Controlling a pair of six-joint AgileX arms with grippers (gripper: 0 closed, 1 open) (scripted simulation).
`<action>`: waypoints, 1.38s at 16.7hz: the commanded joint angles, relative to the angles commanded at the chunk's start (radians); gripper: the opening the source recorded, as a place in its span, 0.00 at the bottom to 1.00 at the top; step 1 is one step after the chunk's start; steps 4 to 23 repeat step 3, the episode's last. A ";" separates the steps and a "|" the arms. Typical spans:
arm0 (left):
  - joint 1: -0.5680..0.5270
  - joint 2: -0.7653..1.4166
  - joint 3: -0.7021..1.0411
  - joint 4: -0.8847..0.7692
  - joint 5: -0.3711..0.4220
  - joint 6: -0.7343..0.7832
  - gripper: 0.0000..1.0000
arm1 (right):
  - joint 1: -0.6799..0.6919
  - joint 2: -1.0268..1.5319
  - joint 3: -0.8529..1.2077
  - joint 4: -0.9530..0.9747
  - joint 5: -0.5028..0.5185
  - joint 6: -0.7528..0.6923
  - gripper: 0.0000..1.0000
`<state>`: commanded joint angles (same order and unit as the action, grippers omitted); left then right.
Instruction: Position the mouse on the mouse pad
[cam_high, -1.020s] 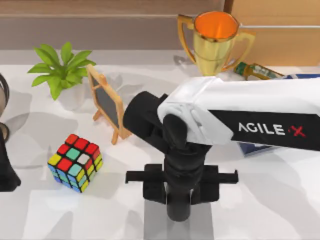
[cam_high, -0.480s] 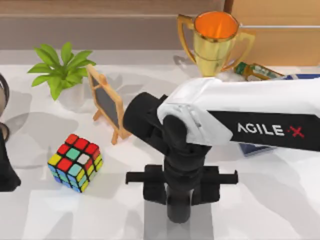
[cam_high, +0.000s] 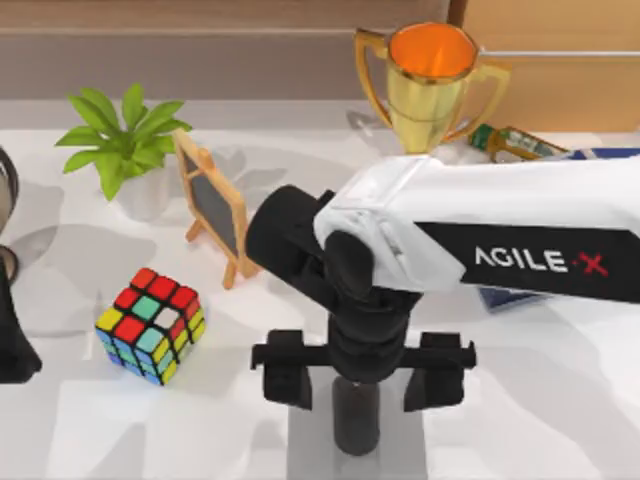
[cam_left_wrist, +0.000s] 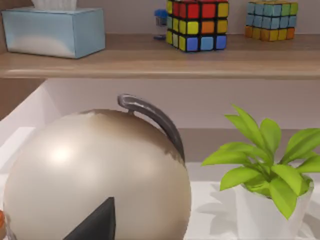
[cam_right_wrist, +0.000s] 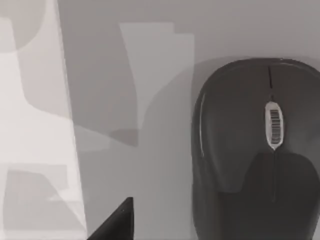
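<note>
releasing the mouse (cam_right_wrist: 255, 150) onto the mouse pad (cam_high: 310, 445).
right end effector (cam_high: 356, 380) spread wide above the pad, holding nothing; the dark mouse rests flat on grey pad. left end effector (cam_high: 12, 345) parked at worktop's (cam_high: 540, 400) left edge; its state cannot be told.

Top view obliquely down over the table (cam_high: 560, 420); left wrist level toward shelves; right wrist close, perhaps downward.

1. Sitting at nine o'clock: Rubik's cube (cam_high: 151, 325).
2. Standing at ten o'clock: potted plant (cam_high: 120, 140), small chalkboard easel (cam_high: 212, 205) beside it.
3. Rising at twelve o'clock: gold trophy (cam_high: 430, 80).
</note>
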<state>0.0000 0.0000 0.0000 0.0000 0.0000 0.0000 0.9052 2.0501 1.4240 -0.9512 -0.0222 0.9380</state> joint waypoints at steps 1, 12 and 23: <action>0.000 0.000 0.000 0.000 0.000 0.000 1.00 | 0.000 0.000 0.000 0.000 0.000 0.000 1.00; 0.000 0.000 0.000 0.000 0.000 0.000 1.00 | 0.000 0.000 0.000 0.000 0.000 0.000 1.00; 0.000 0.000 0.000 0.000 0.000 0.000 1.00 | 0.000 0.000 0.000 0.000 0.000 0.000 1.00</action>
